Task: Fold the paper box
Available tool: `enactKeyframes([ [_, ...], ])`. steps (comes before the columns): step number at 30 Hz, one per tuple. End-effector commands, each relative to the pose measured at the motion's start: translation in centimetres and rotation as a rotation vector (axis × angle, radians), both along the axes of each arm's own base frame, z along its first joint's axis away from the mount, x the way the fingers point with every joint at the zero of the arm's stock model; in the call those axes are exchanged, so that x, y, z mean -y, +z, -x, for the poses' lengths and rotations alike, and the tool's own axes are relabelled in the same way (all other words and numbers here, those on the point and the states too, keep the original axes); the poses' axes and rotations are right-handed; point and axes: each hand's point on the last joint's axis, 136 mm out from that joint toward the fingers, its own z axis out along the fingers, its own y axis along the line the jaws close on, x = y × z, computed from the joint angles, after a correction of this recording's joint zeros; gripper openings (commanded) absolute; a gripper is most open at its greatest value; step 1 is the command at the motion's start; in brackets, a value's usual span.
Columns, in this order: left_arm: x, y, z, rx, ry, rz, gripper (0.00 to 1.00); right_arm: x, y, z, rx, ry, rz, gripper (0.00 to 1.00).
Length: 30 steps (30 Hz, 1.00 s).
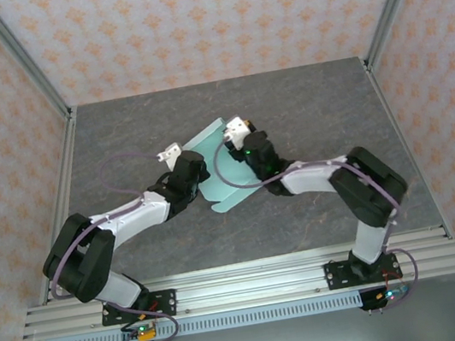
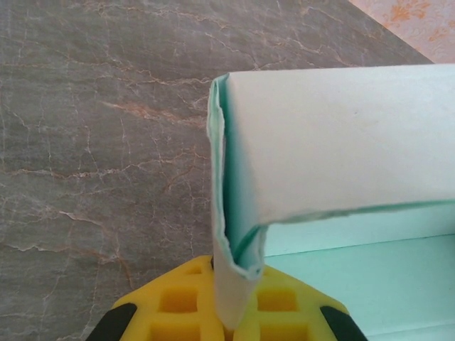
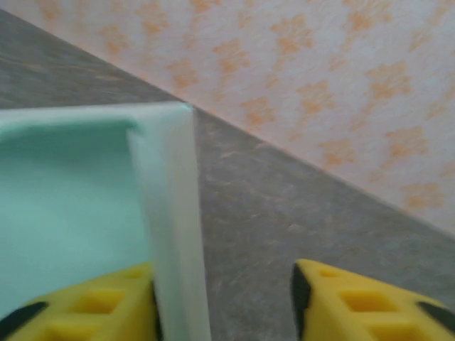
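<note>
The paper box (image 1: 223, 187) is a pale mint-green card sheet, partly folded, lying mid-table between both arms. My left gripper (image 1: 172, 152) sits at its left edge. In the left wrist view the yellow fingers (image 2: 178, 302) of the left gripper (image 2: 238, 288) are shut on a doubled-over corner of the paper box (image 2: 341, 142), with a flap raised above the flat panel. My right gripper (image 1: 236, 128) is at the box's far right corner. In the right wrist view the right gripper (image 3: 224, 302) stands open, and an upright flap of the paper box (image 3: 167, 213) rests against its left finger (image 3: 92, 305).
The grey marbled table (image 1: 312, 105) is walled by orange-patterned panels (image 1: 203, 18) with metal corner posts. Aluminium rails (image 1: 246, 284) carrying both arm bases run along the near edge. Bare table lies to the right of the box and behind it.
</note>
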Motion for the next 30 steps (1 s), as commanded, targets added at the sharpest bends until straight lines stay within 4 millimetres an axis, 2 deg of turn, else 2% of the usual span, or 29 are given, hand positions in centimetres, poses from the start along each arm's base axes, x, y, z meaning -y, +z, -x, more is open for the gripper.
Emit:
enactKeyframes([
  [1,-0.3,3.6,-0.9,0.088,0.007,-0.015,0.0,-2.3,2.8,5.1,-0.109,0.411,-0.121,0.66],
  [3,-0.4,4.0,-1.0,0.099,-0.012,-0.047,0.0,-1.9,3.5,7.4,-0.138,0.524,-0.077,0.7],
  [5,-0.4,4.4,-1.0,0.11,-0.032,-0.068,0.0,-0.8,4.2,8.3,-0.16,0.548,-0.074,0.72],
  [8,0.3,4.9,-1.0,0.144,-0.092,-0.081,0.0,1.1,5.1,8.3,-0.183,0.543,-0.089,0.73],
  [13,0.6,5.4,-0.5,0.163,-0.154,-0.103,0.0,3.4,5.5,6.9,-0.24,0.493,-0.087,0.74],
  [17,0.7,5.7,-0.3,0.168,-0.168,-0.102,0.0,2.6,5.3,6.2,-0.27,0.478,-0.106,0.73],
  [20,0.9,5.9,-0.3,0.182,-0.183,-0.097,0.0,2.3,4.9,6.5,-0.282,0.507,-0.116,0.74],
  [23,1.8,6.1,-0.3,0.21,-0.259,-0.125,0.0,2.0,4.4,7.9,-0.336,0.616,-0.089,0.75],
  [27,3.2,6.7,0.1,0.276,-0.377,-0.156,0.0,2.5,3.8,7.7,-0.379,0.616,-0.041,0.76],
  [30,4.1,7.4,0.5,0.331,-0.455,-0.164,0.0,2.6,3.4,8.3,-0.414,0.662,0.0,0.75],
])
